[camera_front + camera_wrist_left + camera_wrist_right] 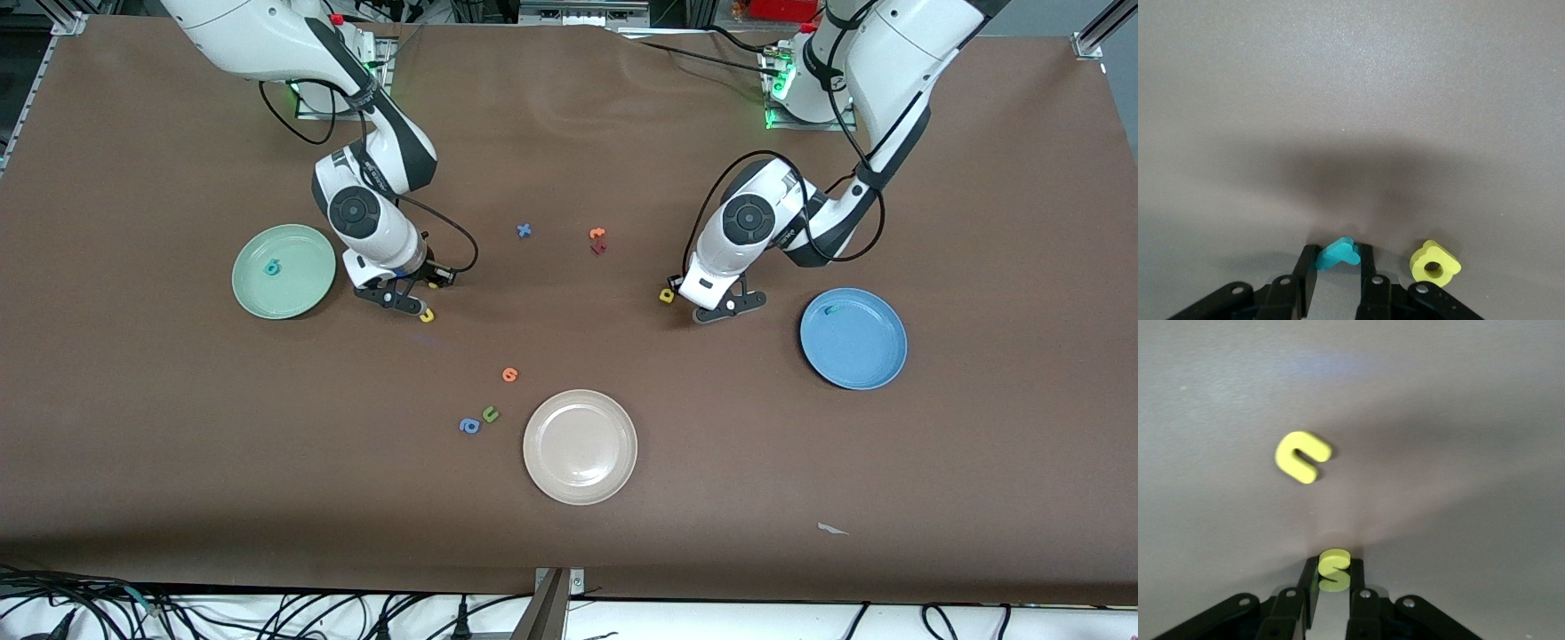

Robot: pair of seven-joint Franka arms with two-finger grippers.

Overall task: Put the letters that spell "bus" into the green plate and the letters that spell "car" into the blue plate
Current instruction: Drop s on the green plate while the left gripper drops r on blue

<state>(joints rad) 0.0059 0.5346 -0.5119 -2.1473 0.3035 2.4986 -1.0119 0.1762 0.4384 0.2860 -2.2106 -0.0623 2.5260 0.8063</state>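
My right gripper (1334, 565) is shut on the yellow "s" (1334, 573), low over the table beside the green plate (302, 293). The yellow "u" (1303, 456) lies just past it on the table (428, 315). The teal "b" (272, 267) rests in the green plate. My left gripper (1338, 261) is shut on the teal "r" (1337, 253), low over the table beside the blue plate (867, 356). The yellow "a" (1435, 263) lies right beside it (667, 295). A teal "c" (831, 310) sits in the blue plate. In the front view the held "r" is hidden under the hand, and only a bit of the held "s" shows.
A cream-white plate (580, 471) lies nearest the front camera. Beside it are a green "u" (490, 413), a blue "a" (469, 426) and an orange letter (509, 374). A blue "x" (524, 230) and two reddish letters (597, 240) lie mid-table, between the arms.
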